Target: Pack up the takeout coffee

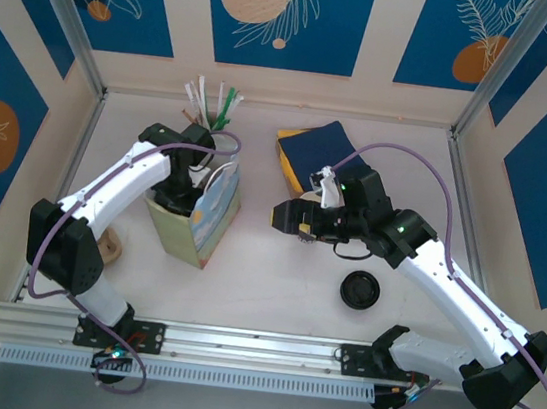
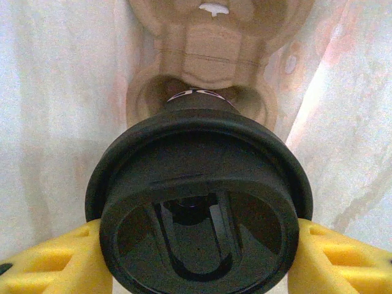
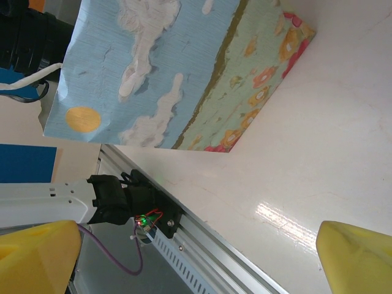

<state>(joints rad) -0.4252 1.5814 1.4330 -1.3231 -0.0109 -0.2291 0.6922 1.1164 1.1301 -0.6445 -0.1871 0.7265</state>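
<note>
The takeout coffee [image 2: 199, 208] shows its round black lid from above, held between the yellow fingers [image 2: 55, 260] of my left gripper [image 2: 199, 260], which is shut on it. It hangs inside the paper bag [image 1: 214, 212], between the bag's white walls and above a brown cardboard cup carrier [image 2: 208, 55] at the bottom. From above, my left arm's wrist [image 1: 180, 187] reaches down into the bag's mouth. My right gripper [image 1: 292, 217] hovers just right of the bag, open, with nothing between its yellow fingers [image 3: 361, 260].
A loose black lid [image 1: 359, 289] lies on the table under my right arm. Blue and yellow napkins [image 1: 316, 150] sit at the back, with several straws and stirrers [image 1: 211, 104] behind the bag. A brown piece [image 1: 110, 244] lies by my left arm's base.
</note>
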